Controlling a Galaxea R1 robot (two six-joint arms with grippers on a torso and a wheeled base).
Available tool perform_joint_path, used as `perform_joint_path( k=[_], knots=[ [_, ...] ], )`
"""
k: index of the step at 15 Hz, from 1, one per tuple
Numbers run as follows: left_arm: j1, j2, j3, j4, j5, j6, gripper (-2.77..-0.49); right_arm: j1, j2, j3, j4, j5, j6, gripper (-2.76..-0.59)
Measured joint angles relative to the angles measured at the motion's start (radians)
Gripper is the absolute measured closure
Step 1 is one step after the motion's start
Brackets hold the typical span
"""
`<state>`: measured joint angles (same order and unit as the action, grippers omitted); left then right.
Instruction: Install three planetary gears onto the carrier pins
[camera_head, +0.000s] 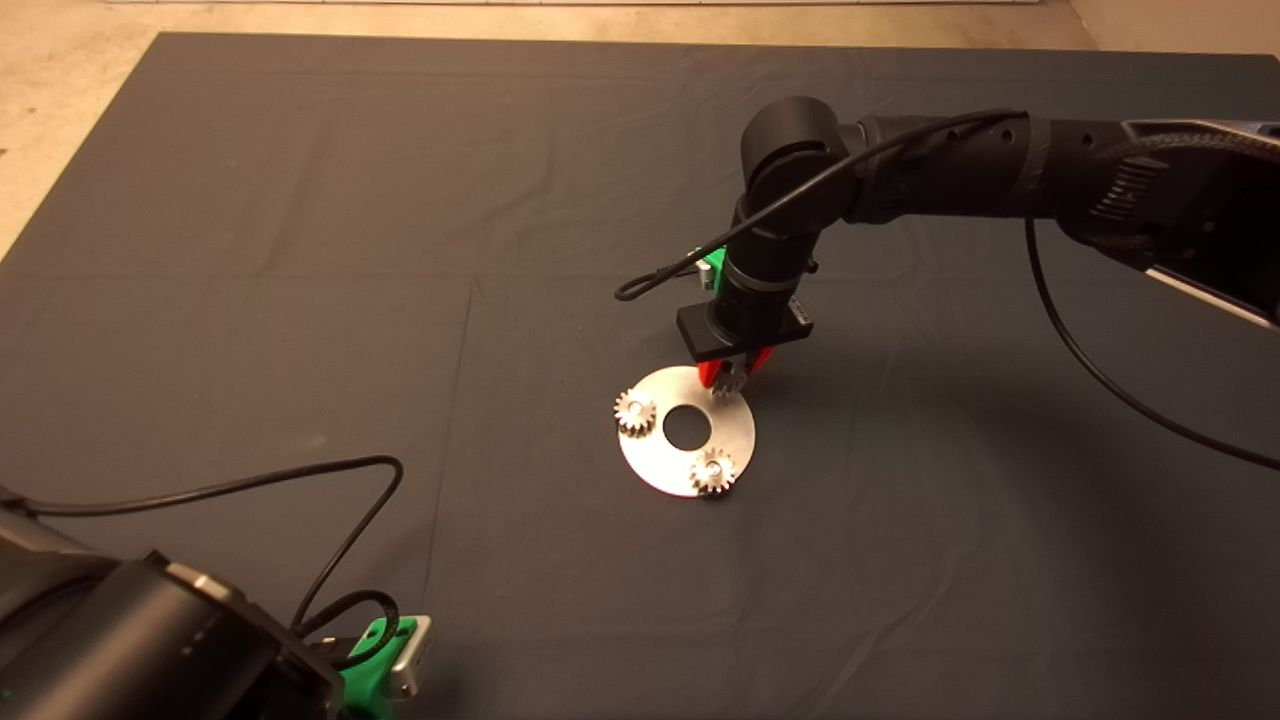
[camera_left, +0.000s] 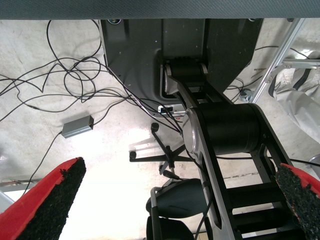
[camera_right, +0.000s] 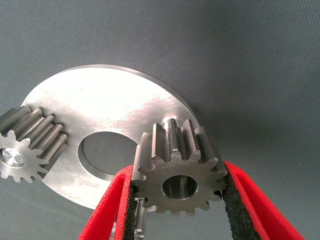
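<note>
The round shiny disc (camera_head: 672, 462) lies mid-mat, and it also shows in the right wrist view (camera_right: 115, 110). Two planetary gears sit on carrier pins: one on the disc's left (camera_head: 635, 412), one on its near side (camera_head: 712, 470). In the right wrist view the left one (camera_right: 30, 145) shows a pin top (camera_right: 12, 159) in its hole. My right gripper (camera_head: 735, 374) is shut on the third gear (camera_right: 175, 150), held flat by its teeth just above the disc's far right rim. The third pin is mostly hidden behind this gear. My left gripper (camera_head: 395, 655) is parked at the lower left, open and empty.
Black cables (camera_head: 1090, 370) loop in the air from the left arm (camera_head: 340, 520) and hang from the right arm. The left wrist view looks past the mat's edge at the floor, cables and a robot base (camera_left: 220, 130).
</note>
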<state>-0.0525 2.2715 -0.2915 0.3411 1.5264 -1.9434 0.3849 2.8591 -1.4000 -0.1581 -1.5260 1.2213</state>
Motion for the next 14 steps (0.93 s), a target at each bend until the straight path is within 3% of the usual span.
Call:
perform_joint_path(
  k=[14],
  knots=[
    [0.000,0.000,0.000,0.000,0.000,0.000,-2.77,-0.006,0.003,0.003,0.000,-0.003,0.010,-1.04]
  ],
)
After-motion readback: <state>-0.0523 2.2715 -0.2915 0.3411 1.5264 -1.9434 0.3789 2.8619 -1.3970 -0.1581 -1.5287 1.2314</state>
